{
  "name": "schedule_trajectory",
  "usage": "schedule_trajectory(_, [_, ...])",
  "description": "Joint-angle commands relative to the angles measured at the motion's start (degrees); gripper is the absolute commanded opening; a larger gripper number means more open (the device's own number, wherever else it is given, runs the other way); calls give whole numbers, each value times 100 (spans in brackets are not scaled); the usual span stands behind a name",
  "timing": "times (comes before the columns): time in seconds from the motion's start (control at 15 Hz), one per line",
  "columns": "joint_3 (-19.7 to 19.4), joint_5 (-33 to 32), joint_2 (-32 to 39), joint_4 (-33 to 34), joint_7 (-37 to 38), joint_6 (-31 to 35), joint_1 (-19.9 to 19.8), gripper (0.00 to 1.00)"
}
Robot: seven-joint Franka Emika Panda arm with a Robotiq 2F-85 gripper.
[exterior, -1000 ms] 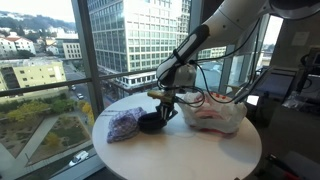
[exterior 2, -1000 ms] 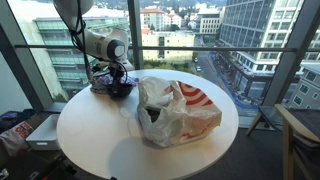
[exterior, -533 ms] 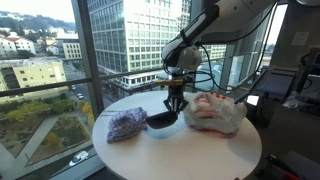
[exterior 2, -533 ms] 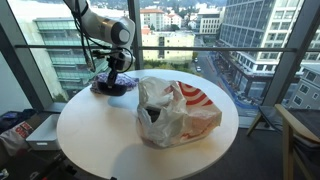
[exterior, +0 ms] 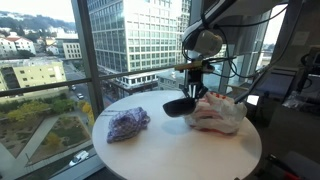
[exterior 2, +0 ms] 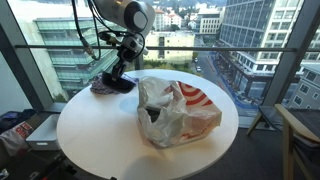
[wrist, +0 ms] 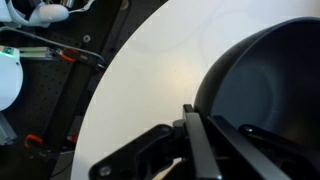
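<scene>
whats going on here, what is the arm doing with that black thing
The arm's gripper is shut on the rim of a black bowl and holds it, apparently well above the round white table. The bowl hangs close beside a red and white plastic bag that lies on the table. A purple bundle lies apart from both, nearer the window.

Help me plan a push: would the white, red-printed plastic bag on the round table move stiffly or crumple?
The white, red-printed plastic bag looks crumpled and slack, so it would probably dent and fold before moving. It bulges, so something inside may give it weight. The round white table looks smooth, so it could slide.
</scene>
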Motion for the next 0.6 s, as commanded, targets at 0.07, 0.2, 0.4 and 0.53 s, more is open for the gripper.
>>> schedule_trajectory(0.07, [-376,137,-517,-647,237,-274,-308,6])
schedule_trajectory(0.2, [-527,148,-647,-845,249,-245,-448,5])
schedule_trajectory(0.4, [-705,118,-834,-1054,259,-226,-624,5])
schedule_trajectory(0.53, [-817,116,-957,-1141,277,-193,-739,5])
